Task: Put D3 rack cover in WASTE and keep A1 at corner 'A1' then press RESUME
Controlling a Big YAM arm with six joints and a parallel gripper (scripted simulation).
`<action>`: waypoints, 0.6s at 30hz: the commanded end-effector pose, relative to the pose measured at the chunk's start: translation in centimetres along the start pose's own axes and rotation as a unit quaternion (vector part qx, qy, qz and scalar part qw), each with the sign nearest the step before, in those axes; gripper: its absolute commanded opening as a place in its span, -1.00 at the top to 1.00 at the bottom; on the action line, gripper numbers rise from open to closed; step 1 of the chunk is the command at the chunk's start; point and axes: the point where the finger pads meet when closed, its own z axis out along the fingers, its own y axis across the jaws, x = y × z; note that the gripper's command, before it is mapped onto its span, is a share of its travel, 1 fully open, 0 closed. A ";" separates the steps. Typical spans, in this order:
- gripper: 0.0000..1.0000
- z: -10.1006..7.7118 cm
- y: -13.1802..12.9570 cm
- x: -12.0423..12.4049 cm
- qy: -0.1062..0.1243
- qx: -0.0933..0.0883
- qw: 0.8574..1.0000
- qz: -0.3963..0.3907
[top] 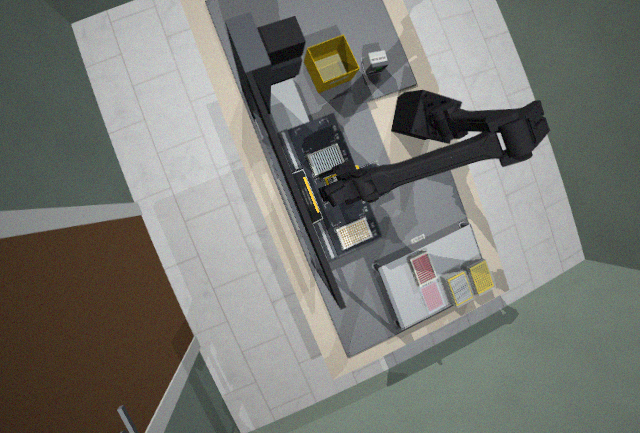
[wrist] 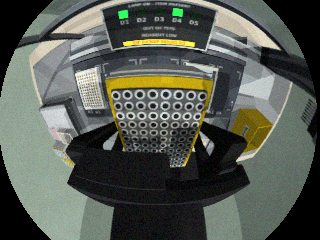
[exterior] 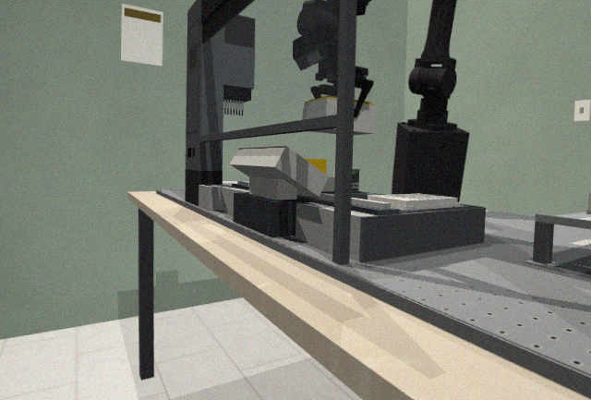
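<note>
My gripper is shut on the 200 uL tip rack, a grey box with a yellow top rim. It holds the rack level in the air, well above the deck at about the height of the frame's crossbar. In the wrist view the rack fills the space between my fingers, and its rows of holes show openly on top. From above, my gripper hangs over the middle of the deck row, hiding most of the rack. The yellow waste bin stands far off at the back.
The ribbed reservoir and the beige well plate sit on the deck on either side of my gripper. The lit yellow panel strip runs along the gantry. The RESUME box stands beside the bin. The shelf unit holds several plates and racks.
</note>
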 end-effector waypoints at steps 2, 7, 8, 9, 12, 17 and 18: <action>1.00 1.4 0.3 -0.2 -0.002 0.001 1.000 0.005; 1.00 1.8 -0.1 -0.3 -0.003 0.002 1.000 0.010; 1.00 2.0 0.0 -0.3 -0.003 0.002 1.000 0.009; 1.00 2.2 0.1 -0.2 -0.002 0.002 1.000 0.007; 1.00 2.8 0.3 -0.2 -0.002 0.001 1.000 0.005; 1.00 3.6 0.1 -0.2 -0.002 0.002 1.000 0.007; 1.00 3.7 0.2 -0.2 -0.002 0.002 1.000 0.006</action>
